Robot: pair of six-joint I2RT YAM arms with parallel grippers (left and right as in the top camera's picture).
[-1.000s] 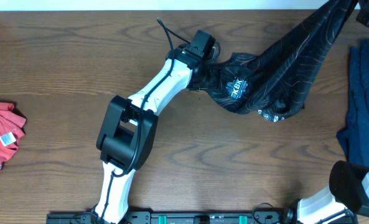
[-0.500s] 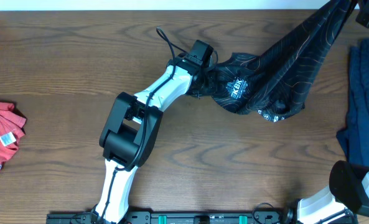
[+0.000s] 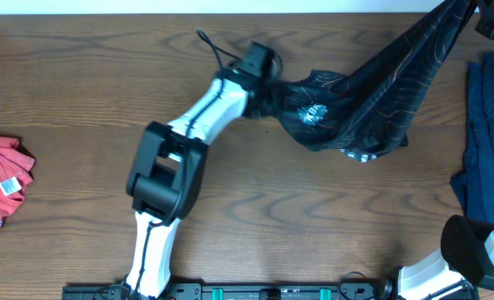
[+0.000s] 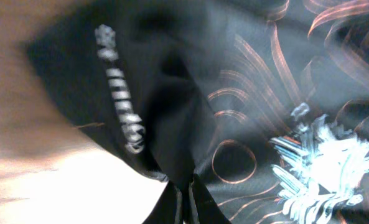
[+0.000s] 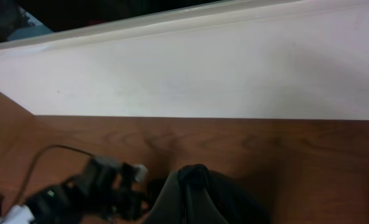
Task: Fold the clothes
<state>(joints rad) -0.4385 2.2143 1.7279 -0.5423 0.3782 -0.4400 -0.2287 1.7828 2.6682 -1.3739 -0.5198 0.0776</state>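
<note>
As the overhead view shows, the black jersey (image 3: pixel 371 92) stretches from the centre of the desk (image 3: pixel 80 83) to the upper right corner, where the closed right hand (image 3: pixel 480 10) holds it up. In the left wrist view, the left hand (image 4: pixel 185 198) is clamped tight on its cloth at bottom centre. In the right wrist view, the jersey sits bunched at bottom centre.

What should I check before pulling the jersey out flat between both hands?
1. Grip of left hand on black jersey: ok, shut on its edge.
2. Grip of right hand on the jersey's raised far end: ok, shut.
3. Jersey flat on table: not ok, bunched and partly lifted.
4. Red shirt apart from jersey: ok.
5. Blue shirt apart from jersey: cannot tell, they look close from overhead.
6. Single layer pinched by left hand: cannot tell.
</note>
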